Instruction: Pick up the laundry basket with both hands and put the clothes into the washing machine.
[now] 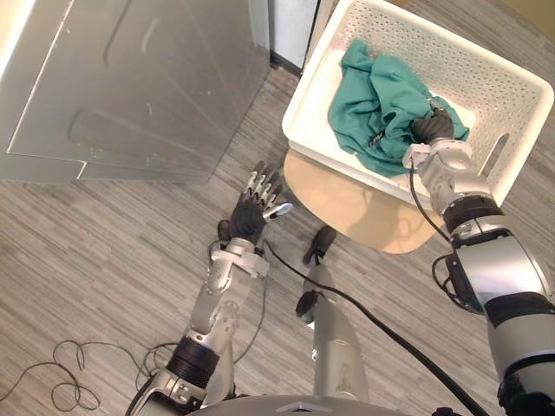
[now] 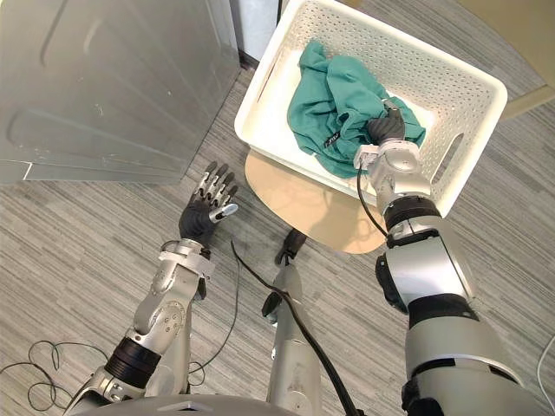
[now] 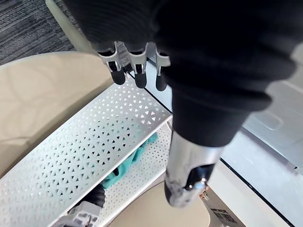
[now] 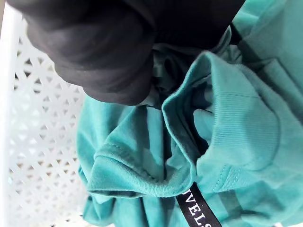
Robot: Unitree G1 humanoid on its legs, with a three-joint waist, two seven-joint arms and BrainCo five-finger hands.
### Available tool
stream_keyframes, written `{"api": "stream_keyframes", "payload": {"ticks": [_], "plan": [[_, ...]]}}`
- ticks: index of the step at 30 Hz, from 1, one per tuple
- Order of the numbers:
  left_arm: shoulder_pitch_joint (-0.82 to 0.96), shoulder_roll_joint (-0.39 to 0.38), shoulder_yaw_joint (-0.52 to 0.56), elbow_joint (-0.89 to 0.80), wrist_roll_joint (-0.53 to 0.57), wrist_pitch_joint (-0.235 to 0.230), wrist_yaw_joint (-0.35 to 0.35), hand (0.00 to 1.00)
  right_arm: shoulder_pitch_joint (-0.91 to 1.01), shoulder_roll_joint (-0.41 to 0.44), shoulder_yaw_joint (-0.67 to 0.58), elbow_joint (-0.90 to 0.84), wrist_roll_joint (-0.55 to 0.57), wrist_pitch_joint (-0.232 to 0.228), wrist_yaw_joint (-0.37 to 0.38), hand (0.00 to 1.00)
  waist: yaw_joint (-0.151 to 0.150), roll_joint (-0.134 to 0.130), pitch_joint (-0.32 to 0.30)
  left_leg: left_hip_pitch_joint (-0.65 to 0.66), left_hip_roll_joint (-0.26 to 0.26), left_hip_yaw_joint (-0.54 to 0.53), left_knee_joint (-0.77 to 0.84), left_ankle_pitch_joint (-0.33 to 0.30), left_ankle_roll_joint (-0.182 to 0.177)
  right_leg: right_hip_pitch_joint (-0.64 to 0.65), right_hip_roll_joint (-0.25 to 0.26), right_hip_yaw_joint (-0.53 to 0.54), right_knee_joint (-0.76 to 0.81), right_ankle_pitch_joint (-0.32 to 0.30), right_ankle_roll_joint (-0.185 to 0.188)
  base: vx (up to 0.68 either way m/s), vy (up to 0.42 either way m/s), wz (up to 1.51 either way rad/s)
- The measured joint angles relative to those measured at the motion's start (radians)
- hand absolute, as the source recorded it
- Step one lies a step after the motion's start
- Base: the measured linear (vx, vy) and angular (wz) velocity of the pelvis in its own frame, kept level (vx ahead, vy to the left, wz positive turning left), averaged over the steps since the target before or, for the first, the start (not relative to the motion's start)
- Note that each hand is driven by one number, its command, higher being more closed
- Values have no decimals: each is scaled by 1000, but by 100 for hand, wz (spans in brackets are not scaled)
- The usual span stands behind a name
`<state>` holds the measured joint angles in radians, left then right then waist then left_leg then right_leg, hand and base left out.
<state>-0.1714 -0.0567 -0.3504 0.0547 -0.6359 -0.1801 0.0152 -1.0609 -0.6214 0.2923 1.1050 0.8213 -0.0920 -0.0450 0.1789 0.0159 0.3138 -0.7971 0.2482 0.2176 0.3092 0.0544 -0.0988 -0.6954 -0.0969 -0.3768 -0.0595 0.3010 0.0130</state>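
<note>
Teal clothes (image 1: 381,104) lie bunched in the white perforated basket (image 1: 460,61), which sits on a round tan counter (image 1: 347,208) and overhangs its far edge. My right hand (image 1: 432,128) is down inside the basket, pushed into the near side of the cloth. Its dark cover shows above the folds, and in its wrist view the teal fabric is pressed up against that cover. Whether this hand has taken hold of the cloth I cannot tell, since the rest of it is buried. My left hand (image 1: 251,212) is held over the grey plank floor (image 1: 104,260), near the counter's left edge and clear of the basket. It is spread wide and holds nothing. A grey metal panel (image 1: 130,78) lies to the far left, close to my left hand.
</note>
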Motion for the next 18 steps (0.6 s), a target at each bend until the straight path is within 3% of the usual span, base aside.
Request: {"api": "stream_keyframes", "payload": {"ticks": [6,10,18], "plan": [[3,2,11,0,-10,0,0,0,44,65,-154,-121,154,-29,-1,100,-12,-4,3,-31,29,-4,108,-58,7,6,13,11,13,-2,3,-61,-5,-12],[2,14,36,-1,-10,-1,4,0,77,115,-247,-269,267,-83,-10,100,-19,-13,8,-32,50,-7,162,-90,8,24,26,15,16,-2,3,-27,-5,-12],[-11,44,34,-9,-10,-1,22,0,132,193,-385,-600,341,-156,-30,100,-41,-44,62,-18,59,-3,199,-112,13,35,26,31,43,-8,6,-11,4,-6]]}}
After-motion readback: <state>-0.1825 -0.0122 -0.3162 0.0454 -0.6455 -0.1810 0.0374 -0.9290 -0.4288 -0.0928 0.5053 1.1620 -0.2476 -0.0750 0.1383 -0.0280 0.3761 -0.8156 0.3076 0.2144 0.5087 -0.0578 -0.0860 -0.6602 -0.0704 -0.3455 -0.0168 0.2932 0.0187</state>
